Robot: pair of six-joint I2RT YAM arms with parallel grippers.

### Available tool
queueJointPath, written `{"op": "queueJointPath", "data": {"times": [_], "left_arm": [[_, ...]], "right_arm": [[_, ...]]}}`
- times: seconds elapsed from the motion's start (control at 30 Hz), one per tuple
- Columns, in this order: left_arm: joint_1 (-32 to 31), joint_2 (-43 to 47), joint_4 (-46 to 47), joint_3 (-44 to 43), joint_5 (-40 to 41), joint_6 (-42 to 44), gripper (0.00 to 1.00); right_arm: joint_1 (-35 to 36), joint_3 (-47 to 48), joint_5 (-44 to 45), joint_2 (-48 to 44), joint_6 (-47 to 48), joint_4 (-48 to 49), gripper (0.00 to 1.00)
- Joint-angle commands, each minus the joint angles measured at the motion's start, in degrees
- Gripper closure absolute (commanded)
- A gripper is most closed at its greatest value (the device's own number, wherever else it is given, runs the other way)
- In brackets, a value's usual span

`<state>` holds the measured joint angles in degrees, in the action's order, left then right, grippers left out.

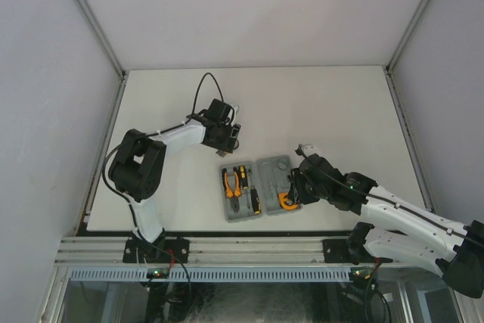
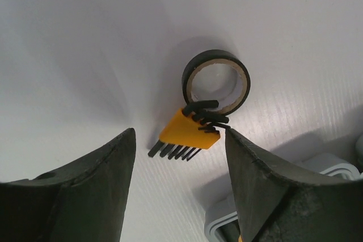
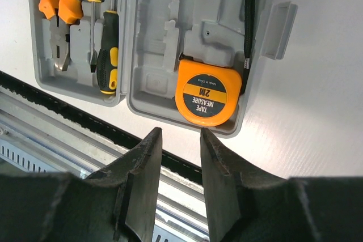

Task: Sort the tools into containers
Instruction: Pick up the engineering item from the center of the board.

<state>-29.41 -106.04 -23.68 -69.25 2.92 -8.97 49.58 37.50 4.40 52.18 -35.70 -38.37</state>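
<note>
Hovering empty, left tool [image 2: 180, 134] gapes wide over hex-key set [image 2: 190, 130]; right tool [image 3: 180, 134] narrowly apart near tape measure [image 3: 207, 95]

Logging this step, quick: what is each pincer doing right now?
Left pincer: open, empty, over the hex key set.
Right pincer: slightly open, empty, near the tape measure.

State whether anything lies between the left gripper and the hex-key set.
Nothing visible does: the hex-key set lies on the table directly before the open left gripper; a black ring sits beyond it.
</note>
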Motion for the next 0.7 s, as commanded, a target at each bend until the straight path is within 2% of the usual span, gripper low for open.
{"op": "queueJointPath", "data": {"times": [0.0,0.17,0.5,0.67], "left_arm": [[0.7,-1.2,0.0,-3.3,-2.1,1.6,0.31],[1.1,-2.0,0.0,-3.2,-2.0,1.8,0.34],[1.1,-0.3,1.1,-2.0,-4.0,1.1,0.53],[1.1,2.7,1.5,-0.7,-4.1,-0.1,0.55]], "right_arm": [[0.2,0.2,-0.4,0.0,0.5,1.4,0.67],[0.3,0.2,-0.7,-0.1,0.1,1.5,0.67],[1.0,0.3,-0.4,-0.7,-0.8,1.4,0.67],[1.5,0.9,1.1,-1.5,-1.4,0.2,0.67]]}}
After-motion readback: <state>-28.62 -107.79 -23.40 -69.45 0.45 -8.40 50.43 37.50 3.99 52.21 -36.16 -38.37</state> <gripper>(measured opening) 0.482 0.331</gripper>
